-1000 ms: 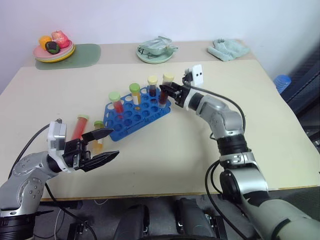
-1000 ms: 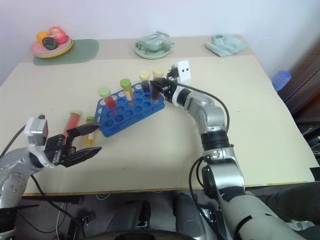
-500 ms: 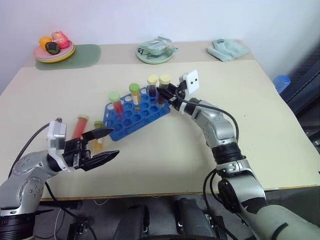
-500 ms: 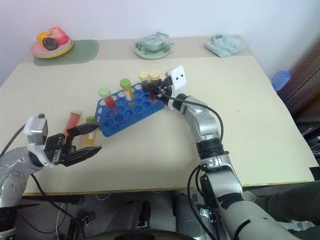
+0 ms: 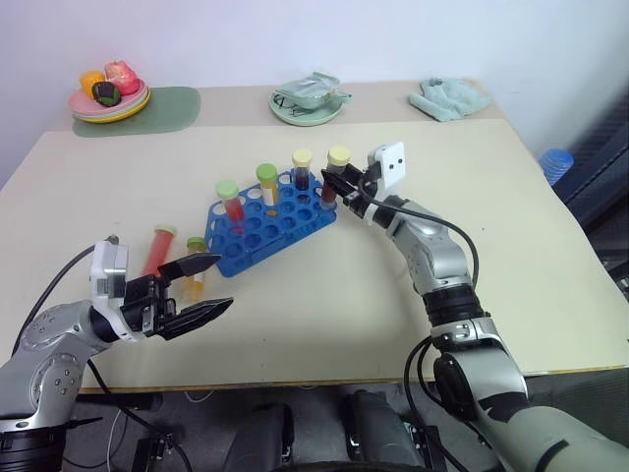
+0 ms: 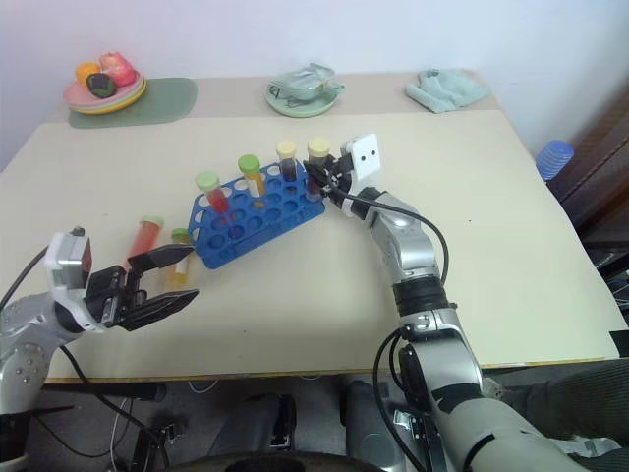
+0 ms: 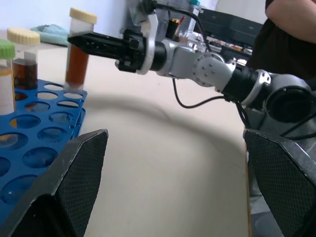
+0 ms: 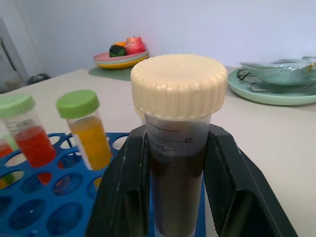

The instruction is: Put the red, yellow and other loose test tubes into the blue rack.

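While the right gripper (image 5: 337,184) stands clamped on an upright clear plastic tube of dark brown liquid with a pale-yellow cap (image 8: 177,163) at the far corner of the bright blue plastic rack (image 5: 267,220), the left gripper (image 5: 197,288) hovers with jaws apart near two green-capped tubes (image 5: 157,250) lying on the table beside the rack.

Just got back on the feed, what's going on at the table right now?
The right gripper is shut on a clear plastic tube of dark brown liquid with a pale-yellow cap, holding it upright at the far corner of the bright blue plastic rack, where three capped tubes already stand. Two green-capped tubes, red and orange, lie beside the rack. The left gripper is open near them.
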Robot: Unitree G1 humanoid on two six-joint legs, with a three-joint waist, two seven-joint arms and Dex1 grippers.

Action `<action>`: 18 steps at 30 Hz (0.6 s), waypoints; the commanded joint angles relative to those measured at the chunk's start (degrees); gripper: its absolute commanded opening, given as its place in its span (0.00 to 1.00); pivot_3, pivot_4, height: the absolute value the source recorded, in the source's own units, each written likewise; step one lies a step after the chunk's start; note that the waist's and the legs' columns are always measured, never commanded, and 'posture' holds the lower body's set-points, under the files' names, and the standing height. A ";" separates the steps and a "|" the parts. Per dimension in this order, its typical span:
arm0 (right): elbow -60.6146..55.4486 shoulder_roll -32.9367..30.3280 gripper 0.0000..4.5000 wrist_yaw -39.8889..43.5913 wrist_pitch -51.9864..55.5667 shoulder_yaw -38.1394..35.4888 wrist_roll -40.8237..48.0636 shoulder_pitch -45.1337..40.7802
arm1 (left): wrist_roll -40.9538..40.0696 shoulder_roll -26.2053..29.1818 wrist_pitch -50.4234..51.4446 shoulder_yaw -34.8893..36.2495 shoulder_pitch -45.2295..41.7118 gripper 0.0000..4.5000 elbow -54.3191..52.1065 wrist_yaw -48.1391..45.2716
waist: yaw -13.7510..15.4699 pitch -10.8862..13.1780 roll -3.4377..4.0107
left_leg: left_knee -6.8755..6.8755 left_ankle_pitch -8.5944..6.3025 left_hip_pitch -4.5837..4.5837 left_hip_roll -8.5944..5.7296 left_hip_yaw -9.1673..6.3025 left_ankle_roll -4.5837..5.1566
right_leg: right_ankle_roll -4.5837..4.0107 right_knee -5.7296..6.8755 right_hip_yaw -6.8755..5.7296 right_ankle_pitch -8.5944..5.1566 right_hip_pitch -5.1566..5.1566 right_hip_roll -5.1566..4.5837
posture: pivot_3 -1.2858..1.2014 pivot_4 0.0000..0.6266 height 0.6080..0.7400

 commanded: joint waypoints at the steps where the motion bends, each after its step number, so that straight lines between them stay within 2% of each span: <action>1: -2.01 1.01 0.25 -0.51 1.66 1.34 -0.24 1.55 | -0.80 0.40 -0.77 1.64 -0.11 1.00 -1.19 0.27 | -0.04 0.00 0.00 | 0.00 0.00 0.00 0.00 0.00 0.00 | 0.00 0.00 0.00 0.00 0.00 0.00 | 0.52 0.24 1.00; 18: -0.46 2.11 0.25 -1.10 0.72 1.49 -1.11 0.23 | 5.05 -1.83 -5.16 0.35 -1.91 1.00 1.09 6.80 | -0.11 0.00 0.00 | 0.00 0.00 0.02 0.00 0.00 0.00 | 0.00 0.01 0.00 0.00 0.00 0.01 | 0.52 0.24 1.00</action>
